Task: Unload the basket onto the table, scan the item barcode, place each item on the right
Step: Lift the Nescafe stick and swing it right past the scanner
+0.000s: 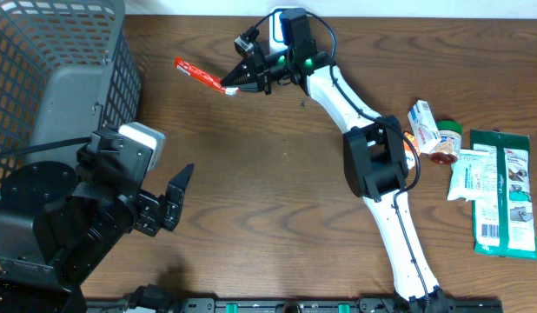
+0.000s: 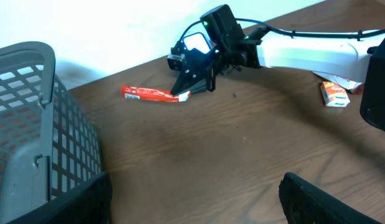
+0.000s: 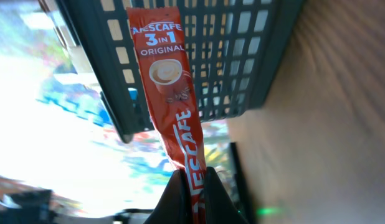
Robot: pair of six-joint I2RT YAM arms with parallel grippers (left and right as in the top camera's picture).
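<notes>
The item is a red Nescafé 3-in-1 sachet held out flat above the far side of the table, pointing left toward the basket. My right gripper is shut on the sachet's right end. The right wrist view shows the sachet pinched between the two black fingers, printed front facing the camera. In the left wrist view the sachet and right gripper are far ahead. No barcode can be read. My left gripper stands open at the front left with nothing between its fingers.
A grey mesh basket fills the back left corner, beside my left arm. At the right edge lie a small box, a green-lidded jar, a white packet and a green packet.
</notes>
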